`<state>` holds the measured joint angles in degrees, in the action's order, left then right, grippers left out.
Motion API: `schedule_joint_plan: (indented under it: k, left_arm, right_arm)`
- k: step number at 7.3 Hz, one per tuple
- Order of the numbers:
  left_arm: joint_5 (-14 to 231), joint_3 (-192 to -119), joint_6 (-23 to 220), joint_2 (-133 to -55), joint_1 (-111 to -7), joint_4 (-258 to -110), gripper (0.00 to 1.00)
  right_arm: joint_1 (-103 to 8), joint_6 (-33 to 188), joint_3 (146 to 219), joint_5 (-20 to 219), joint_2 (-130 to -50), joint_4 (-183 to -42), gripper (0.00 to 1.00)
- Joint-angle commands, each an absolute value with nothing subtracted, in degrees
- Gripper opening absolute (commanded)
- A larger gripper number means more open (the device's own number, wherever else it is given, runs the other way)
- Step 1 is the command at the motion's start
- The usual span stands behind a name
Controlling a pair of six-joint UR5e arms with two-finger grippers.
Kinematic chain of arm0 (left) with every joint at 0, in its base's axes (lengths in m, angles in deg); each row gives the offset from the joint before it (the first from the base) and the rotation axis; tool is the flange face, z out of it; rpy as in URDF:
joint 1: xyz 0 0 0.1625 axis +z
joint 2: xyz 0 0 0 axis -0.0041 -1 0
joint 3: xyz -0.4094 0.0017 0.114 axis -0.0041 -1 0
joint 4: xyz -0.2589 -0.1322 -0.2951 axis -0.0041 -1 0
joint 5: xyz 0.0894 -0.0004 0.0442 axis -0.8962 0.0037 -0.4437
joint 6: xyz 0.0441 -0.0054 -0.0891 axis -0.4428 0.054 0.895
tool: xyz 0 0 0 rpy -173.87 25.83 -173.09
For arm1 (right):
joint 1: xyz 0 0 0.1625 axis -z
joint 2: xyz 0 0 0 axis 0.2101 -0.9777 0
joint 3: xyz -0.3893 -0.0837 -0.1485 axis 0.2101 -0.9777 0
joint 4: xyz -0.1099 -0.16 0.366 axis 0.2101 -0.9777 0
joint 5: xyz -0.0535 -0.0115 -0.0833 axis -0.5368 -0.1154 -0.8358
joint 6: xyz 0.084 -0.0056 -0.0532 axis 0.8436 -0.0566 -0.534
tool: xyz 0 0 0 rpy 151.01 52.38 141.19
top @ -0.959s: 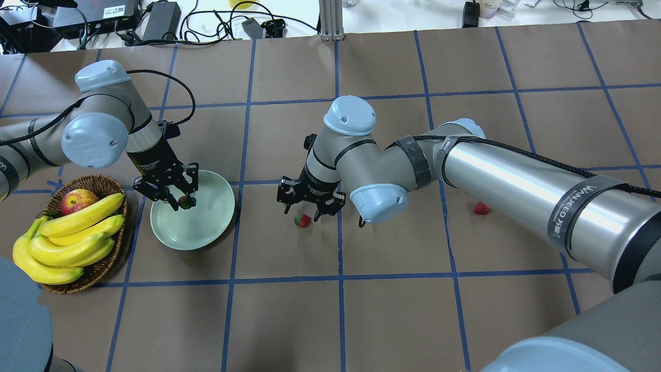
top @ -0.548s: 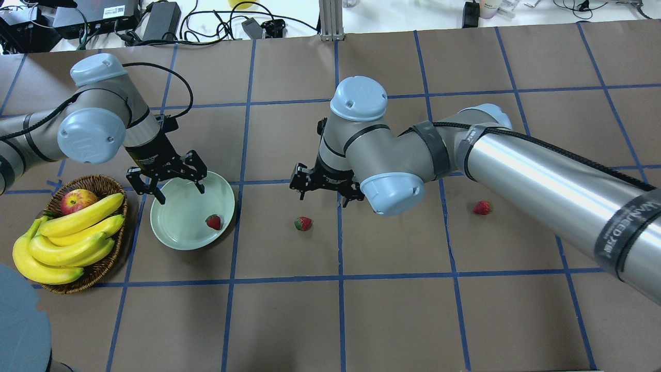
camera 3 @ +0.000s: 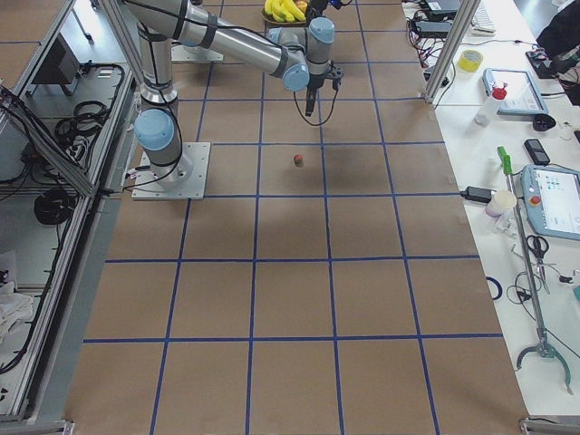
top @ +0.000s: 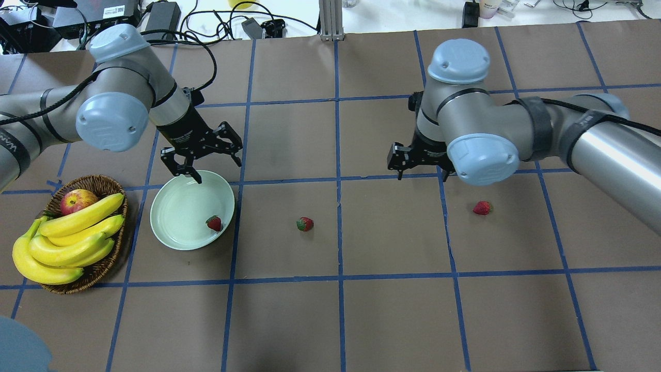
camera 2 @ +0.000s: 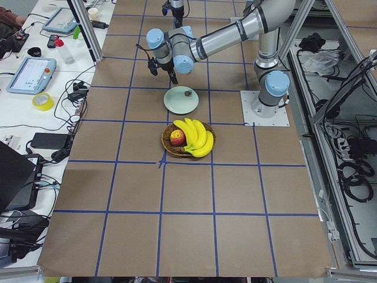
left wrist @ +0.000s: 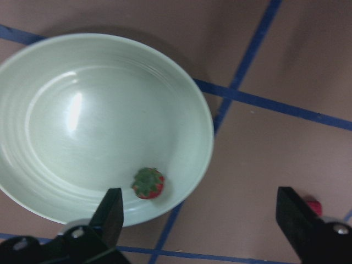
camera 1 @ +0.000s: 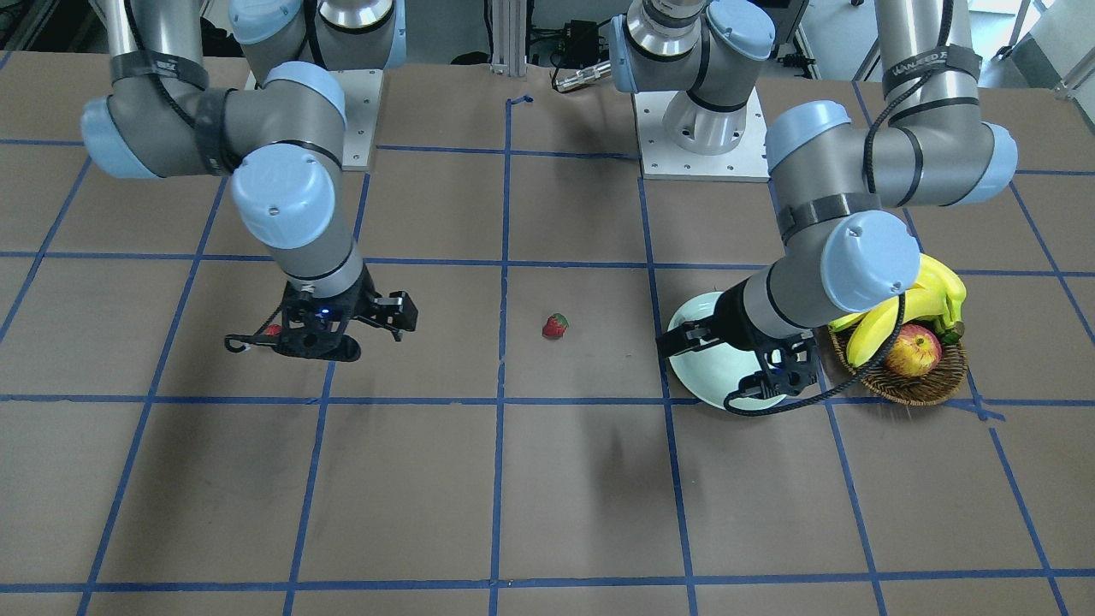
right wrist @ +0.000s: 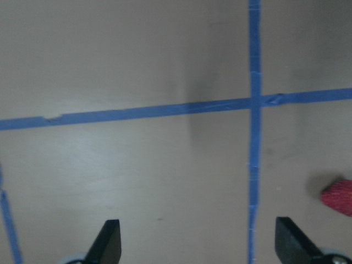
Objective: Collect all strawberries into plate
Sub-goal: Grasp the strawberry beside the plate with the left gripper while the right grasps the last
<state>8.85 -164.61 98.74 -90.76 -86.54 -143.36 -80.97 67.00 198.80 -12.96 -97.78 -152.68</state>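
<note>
One strawberry point(top: 214, 223) lies inside the mint-green plate point(top: 178, 217), near its right rim; the left wrist view shows it point(left wrist: 148, 183) in the plate point(left wrist: 82, 121). A second strawberry point(top: 304, 223) lies on the table to the right of the plate. A third strawberry point(top: 481, 207) lies further right. My left gripper point(top: 218, 172) is open and empty, above the plate's far rim. My right gripper point(top: 421, 174) is open and empty, above the table beyond and to the left of the third strawberry, which shows at the right wrist view's edge point(right wrist: 338, 197).
A brown wicker basket point(top: 100, 182) with bananas point(top: 67, 237) and an apple point(top: 77, 200) stands left of the plate. Cables and power bricks point(top: 160, 20) lie along the table's far edge. Blue tape lines mark the brown table.
My left gripper let go of a strawberry, which now lies in the plate, then lifted and moved beyond the plate. My right gripper left the middle strawberry and moved right, still open.
</note>
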Motion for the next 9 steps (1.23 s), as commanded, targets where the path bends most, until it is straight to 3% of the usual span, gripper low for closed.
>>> schedule_joint_plan:
  k: [1, 6, 8, 9]
  left_arm:
    - [16.48, -165.16, 104.23, -91.84, -94.92, -136.74, 1.00]
    - [11.12, -170.27, 73.42, -93.77, -99.79, -133.03, 1.00]
    - [8.26, -172.88, 72.06, -95.44, -99.79, -129.79, 1.00]
    - [8.43, -174.47, 72.23, -95.89, -99.79, -127.06, 1.00]
  right_arm:
    - [-69.05, 51.57, 208.08, -14.76, -100.35, -157.83, 0.97]
    - [-65.04, 52.13, 213.74, -13.10, -96.66, -167.01, 0.89]
    - [-65.04, 51.78, 213.74, -12.92, -96.66, -166.66, 0.63]
    - [-65.04, 51.35, 213.57, -12.92, -96.66, -166.14, 0.27]
